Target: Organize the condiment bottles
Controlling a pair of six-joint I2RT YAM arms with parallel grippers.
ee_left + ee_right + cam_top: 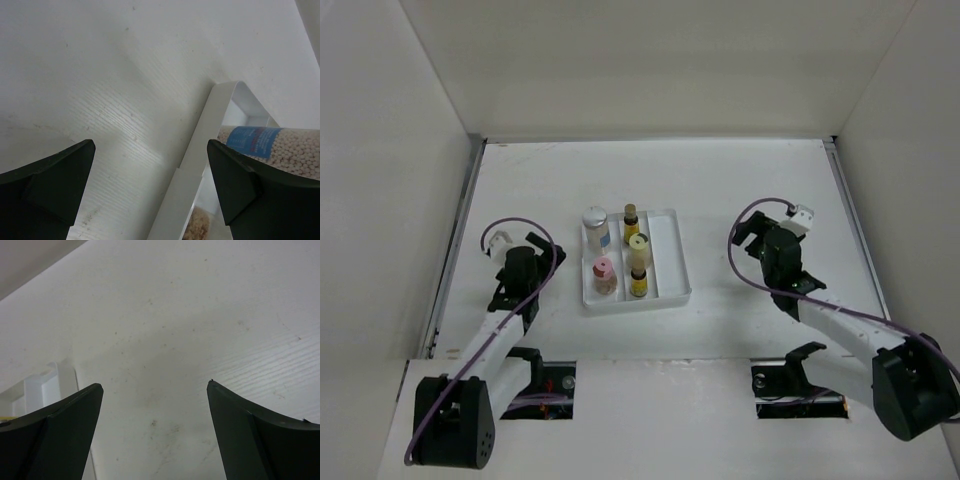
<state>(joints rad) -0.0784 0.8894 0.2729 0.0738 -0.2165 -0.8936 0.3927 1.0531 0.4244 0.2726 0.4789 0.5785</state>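
Observation:
All five condiment bottles stand in the white tray (pixel 669 262). The silver-capped clear bottle (pixel 595 226) and the pink-capped bottle (pixel 604 275) are in its left compartment. A brown-capped amber bottle (pixel 631 222), the yellow-capped cream bottle (pixel 639 250) and the second amber bottle (pixel 638 283) line the middle compartment. The right compartment is bare. My left gripper (pixel 536 250) is open and empty, left of the tray. In the left wrist view the gripper (pixel 150 145) faces the tray rim (pixel 210 125) and the blue-labelled bottle (pixel 260 142). My right gripper (pixel 752 232) (pixel 155 385) is open and empty, right of the tray.
White walls enclose the table on the left, back and right. The tray's corner (pixel 50 385) shows at the left of the right wrist view. Purple cables loop over both arms. Two arm mounts sit at the near edge.

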